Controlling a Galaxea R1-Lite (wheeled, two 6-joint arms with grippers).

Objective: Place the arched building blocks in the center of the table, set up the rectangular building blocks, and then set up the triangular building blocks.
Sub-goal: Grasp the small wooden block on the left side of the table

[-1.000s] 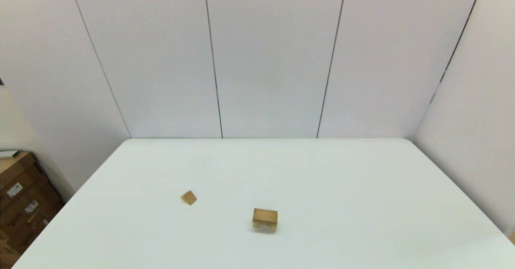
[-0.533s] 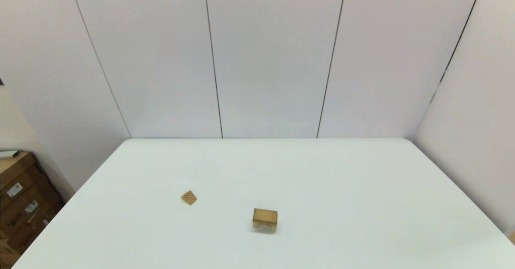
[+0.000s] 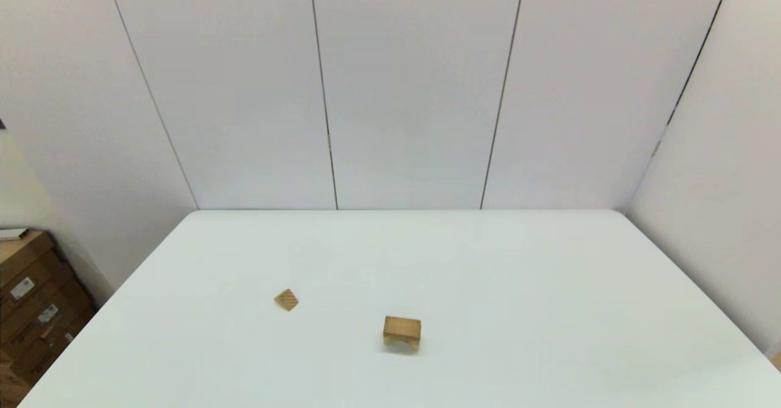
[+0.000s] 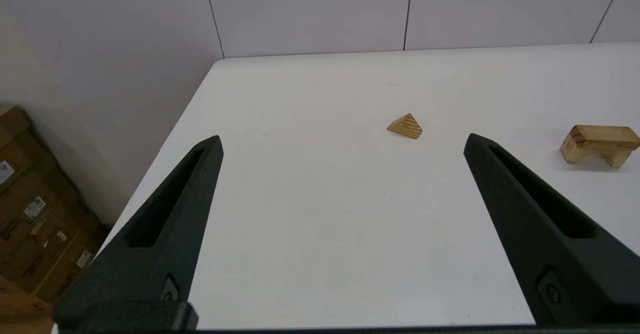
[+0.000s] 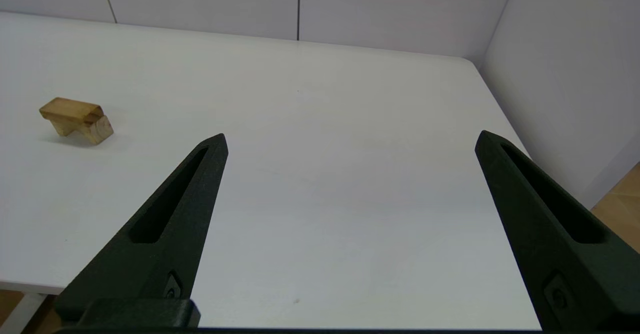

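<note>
The table [image 3: 549,286] carries three blocks, two of them stacked. The arched block [image 3: 402,332] stands arch-down on its two feet, around the middle between the left and right edges and toward the near edge; judged from that, step one looks done or nearly so, though it sits nearer me than true centre. The rectangular block rests on top of it.

The rectangular block shows on top of the arched block. It is already set on the arch.

The triangular block [image 3: 286,299] lies flat on the table, striped face up, left of the arch and well apart from it, a little farther from the near edge. Not yet set up.

My judgement: two steps of three complete at best, one left.

Left gripper [image 4: 342,139]: parked off the near-left part of the table, claw wide, nothing in it. Right gripper [image 5: 350,139]: parked off the near-right part, claw wide, nothing in it.

Cardboard boxes [image 3: 30,316] on the floor past the left edge carry white labels; their print is too small to read. No brand marks on the blocks.
</note>
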